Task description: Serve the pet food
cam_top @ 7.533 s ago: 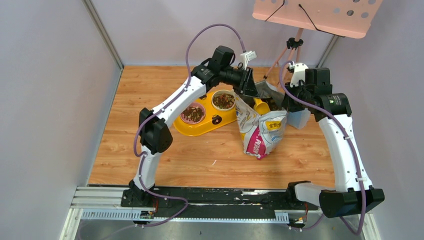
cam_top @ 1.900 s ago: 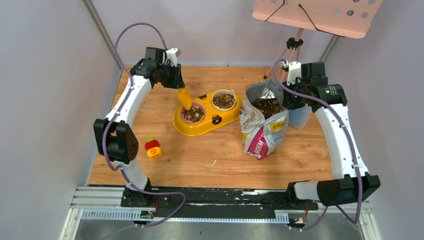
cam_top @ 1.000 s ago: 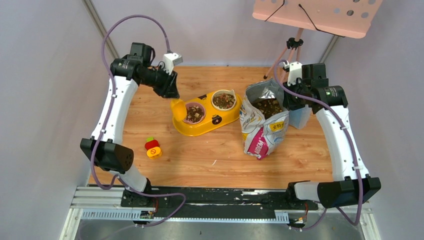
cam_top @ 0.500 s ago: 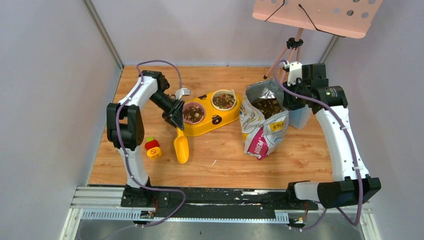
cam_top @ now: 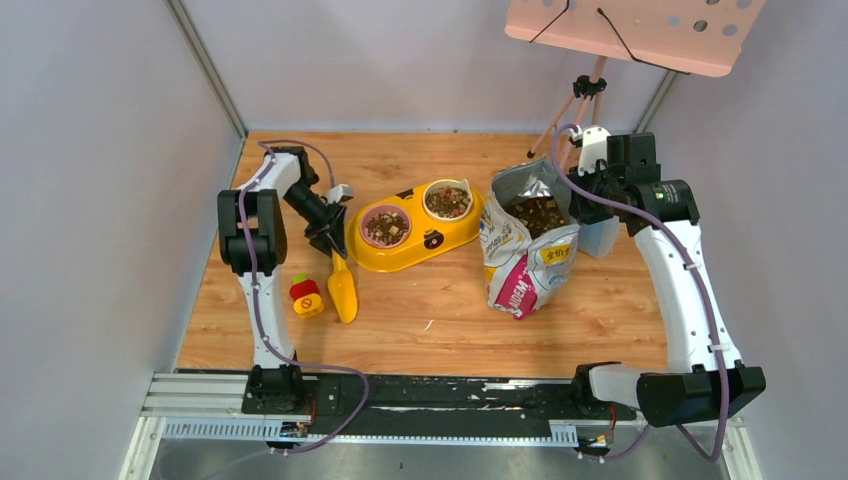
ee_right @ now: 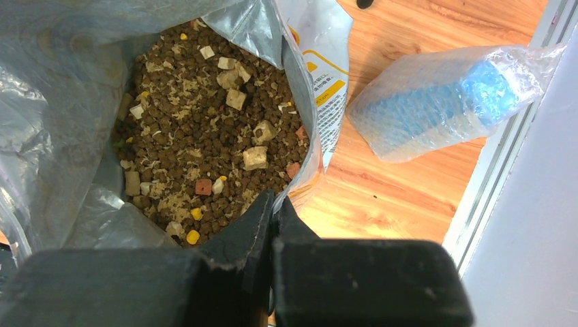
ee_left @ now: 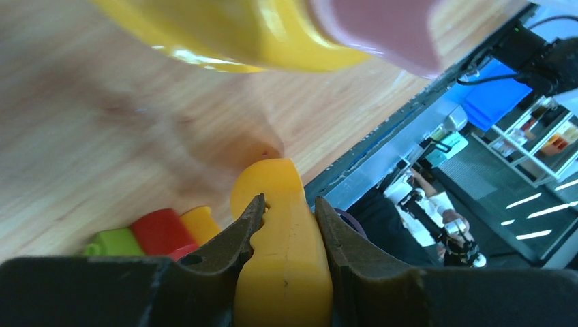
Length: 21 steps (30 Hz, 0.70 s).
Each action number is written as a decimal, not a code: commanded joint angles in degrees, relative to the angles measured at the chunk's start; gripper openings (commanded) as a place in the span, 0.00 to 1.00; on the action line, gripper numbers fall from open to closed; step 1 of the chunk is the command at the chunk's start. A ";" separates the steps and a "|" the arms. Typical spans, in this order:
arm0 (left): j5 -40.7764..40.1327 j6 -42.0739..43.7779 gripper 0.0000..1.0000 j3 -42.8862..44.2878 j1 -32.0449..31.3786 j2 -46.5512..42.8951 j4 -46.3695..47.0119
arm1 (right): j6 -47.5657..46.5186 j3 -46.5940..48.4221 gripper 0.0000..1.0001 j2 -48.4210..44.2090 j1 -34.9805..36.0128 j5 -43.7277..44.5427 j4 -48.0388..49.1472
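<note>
On the counter (cam_top: 450, 320), the right fingers (ee_right: 238, 235) pinch the rim of the open bag (cam_top: 520, 265) holding the pet food (ee_right: 204, 136), so a careless release could slump the bag and spill the food, while the left fingers (ee_left: 228, 242) clamp the scoop (ee_left: 283, 266) beside the feeder (cam_top: 405, 255).

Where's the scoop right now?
Top view, left side: the yellow scoop, handle in the left gripper, is beside the toy blocks, near the yellow feeder's left end.

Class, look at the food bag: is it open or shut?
Open. The bag gapes at the top in the right wrist view, with kibble showing inside, and the right gripper pinches its rim.
</note>
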 commanded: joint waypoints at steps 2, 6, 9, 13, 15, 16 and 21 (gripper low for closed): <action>-4.67 -3.04 0.38 2.68 3.88 2.58 0.87 | -0.82 0.96 0.00 -2.16 0.00 0.13 6.46; -7.01 -4.80 0.49 4.43 4.22 2.81 2.38 | -0.99 1.53 0.00 -1.62 -0.07 0.12 6.03; -8.32 -5.55 0.54 4.82 4.22 2.82 2.75 | -1.06 1.74 0.00 -1.31 0.00 0.09 5.74; -11.47 -6.80 0.58 5.18 4.19 2.11 3.57 | -1.08 2.00 0.00 -0.92 -0.05 -0.16 5.43; -14.65 -7.36 0.61 5.53 4.13 1.01 4.34 | -1.01 2.16 0.00 -0.78 0.00 -0.39 5.23; -16.02 -7.45 0.61 6.15 4.12 0.06 4.77 | -1.00 2.22 0.00 -0.70 -0.01 -0.42 5.14; -17.23 -7.54 0.63 10.12 3.88 -6.33 5.91 | -1.00 2.93 0.00 -0.27 0.00 -0.55 4.57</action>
